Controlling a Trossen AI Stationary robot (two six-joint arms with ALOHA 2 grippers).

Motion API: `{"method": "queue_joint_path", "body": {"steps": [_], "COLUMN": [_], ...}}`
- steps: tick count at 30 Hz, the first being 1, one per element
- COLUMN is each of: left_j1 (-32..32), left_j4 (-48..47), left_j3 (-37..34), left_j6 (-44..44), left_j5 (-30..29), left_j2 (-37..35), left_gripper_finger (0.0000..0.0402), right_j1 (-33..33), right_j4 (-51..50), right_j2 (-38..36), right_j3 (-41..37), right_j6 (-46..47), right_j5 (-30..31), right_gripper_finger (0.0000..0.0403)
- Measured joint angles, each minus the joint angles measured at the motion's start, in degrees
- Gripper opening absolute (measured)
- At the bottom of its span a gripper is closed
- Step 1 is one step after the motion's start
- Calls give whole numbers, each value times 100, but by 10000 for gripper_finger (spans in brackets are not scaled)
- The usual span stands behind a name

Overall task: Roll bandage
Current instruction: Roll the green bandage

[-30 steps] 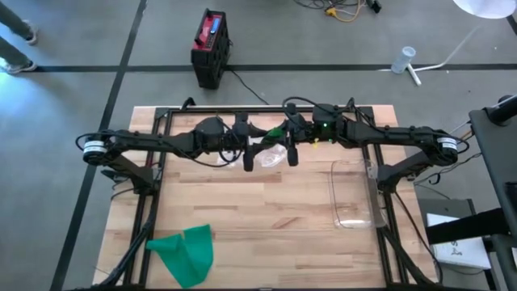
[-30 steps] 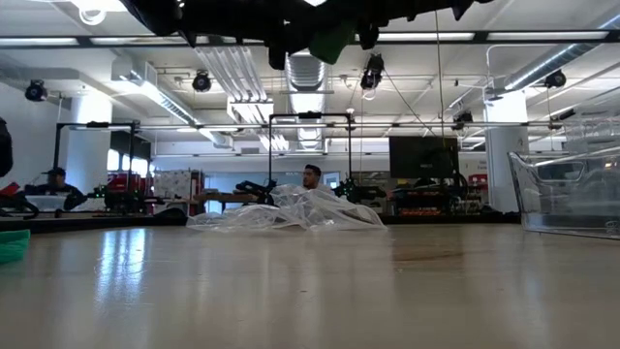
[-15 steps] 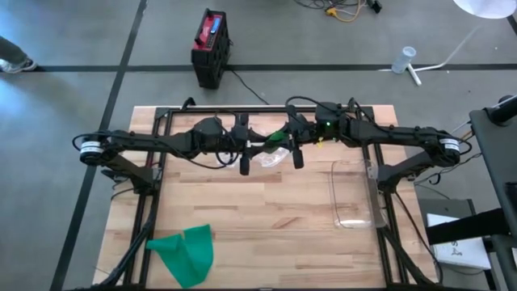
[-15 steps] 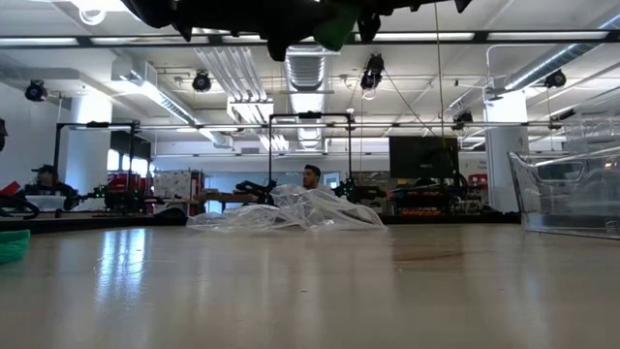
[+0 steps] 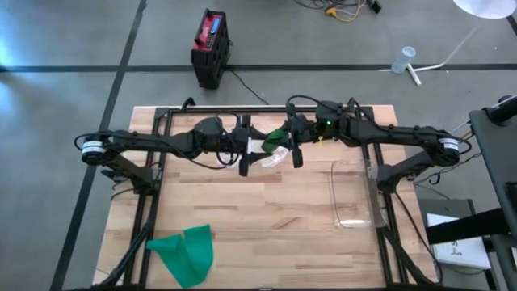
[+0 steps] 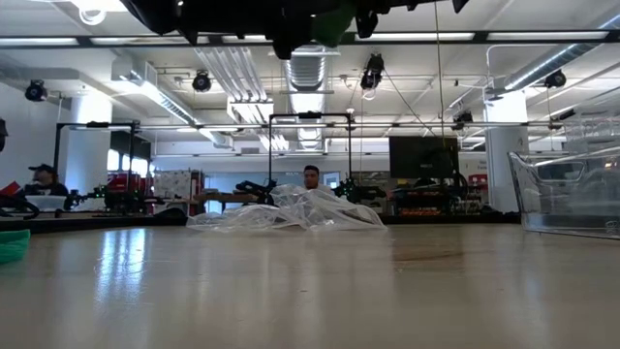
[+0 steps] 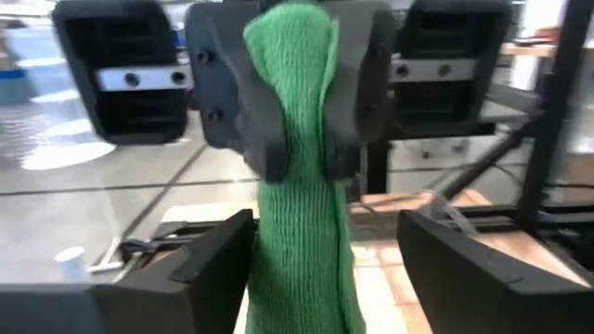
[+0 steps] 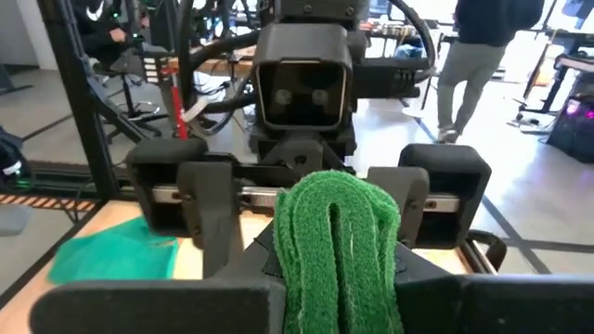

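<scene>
While raised midair, green bandage (image 8: 336, 243) inside clamped right pincer (image 8: 334, 278), between spread left pincer (image 7: 325, 269) fingers.

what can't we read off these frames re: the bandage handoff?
- Bandage lower end: cut off by the picture edge in both wrist views.
- High view: bandage only a small green speck, arms cover most of it.
- Low view: both grippers cut off by the top edge.
- Right gripper is shut on the bandage; left gripper fingers stand apart beside it, contact unclear.
- Plastic wrap: whether it holds anything is unreadable.
</scene>
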Motion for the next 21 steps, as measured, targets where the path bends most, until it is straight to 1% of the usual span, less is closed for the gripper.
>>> {"method": "queue_joint_path", "body": {"steps": [3, 5, 6, 7, 9, 11, 13, 14, 16, 18, 21], "left_j1": [-5, 1, 8, 8, 0, -8, -5, -5, -3, -2, -61], "left_j4": [131, 56, 7, -12, 85, 169, 203, 214, 223, 284, 590], "left_j3": [0, 0, 0, -2, 1, 2, 2, 2, 2, 2, 13], "left_j6": [-25, 20, 17, 16, 16, 15, 15, -11, -195, -376, -631], "left_j5": [-445, -537, -543, -550, -548, -563, -559, -559, -512, -219, 77], "left_j2": [107, 185, 201, 205, 193, 161, 133, 116, 93, 76, 73], "left_gripper_finger": [266, 261, 250, 235, 190, 131, 62, 38, 33, 36, 36], "right_j1": [0, 0, 0, 0, 0, -2, -2, -2, -2, 2, 13], "right_j4": [192, 261, 302, 304, 302, 298, 330, 359, 408, 467, 574], "right_j2": [57, 80, 84, 84, 84, 86, 76, 72, 52, 7, -166], "right_j3": [2, 2, 2, 2, 2, 0, 0, 2, 4, 1, -4], "right_j6": [0, 3, 1, 4, -12, -132, -301, -327, -321, -351, -357], "right_j5": [22, 20, 22, 16, 11, -8, -4, 0, 5, -21, -93], "right_gripper_finger": [43, 43, 43, 43, 43, 43, 43, 44, 51, 66, 101]}}
